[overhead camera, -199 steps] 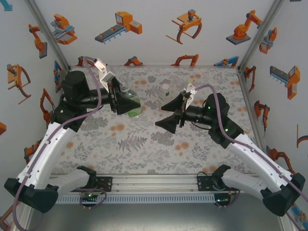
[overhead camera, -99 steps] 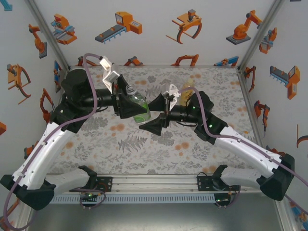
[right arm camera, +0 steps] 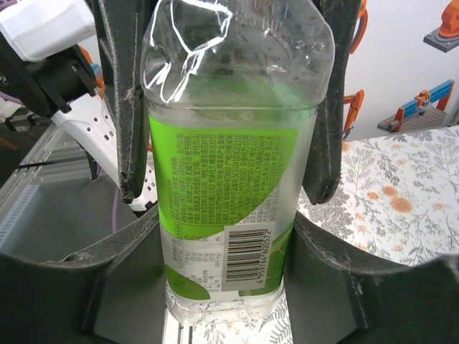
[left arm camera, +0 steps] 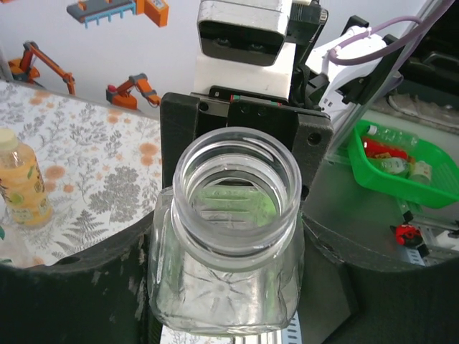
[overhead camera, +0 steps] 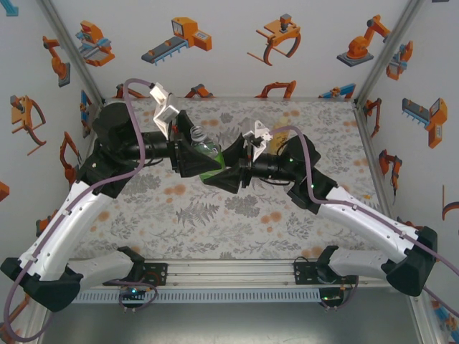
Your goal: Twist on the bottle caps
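A clear bottle [overhead camera: 209,152] with a green-white label hangs above mid-table between both arms. My left gripper [overhead camera: 195,159] is opening around its shoulder just below the neck. The bottle's mouth [left arm camera: 238,183] stands open with no cap on it. My right gripper [overhead camera: 224,176] has closed on the bottle's lower body [right arm camera: 222,215], its jaws against both sides near the barcode. The left fingers [right arm camera: 120,107] flank the shoulder higher up. An amber bottle [left arm camera: 26,190] stands upright on the table, a pale cap [left arm camera: 6,138] on it.
The flowered table [overhead camera: 215,222] has walls at the back and on both sides. A green basket [left arm camera: 430,188] holding small items sits off the table, beyond the front rail [overhead camera: 229,274]. Both arms cross the middle of the table.
My right gripper has swung left to the bottle and closed on its lower body. The left arm has carried the bottle slightly right.
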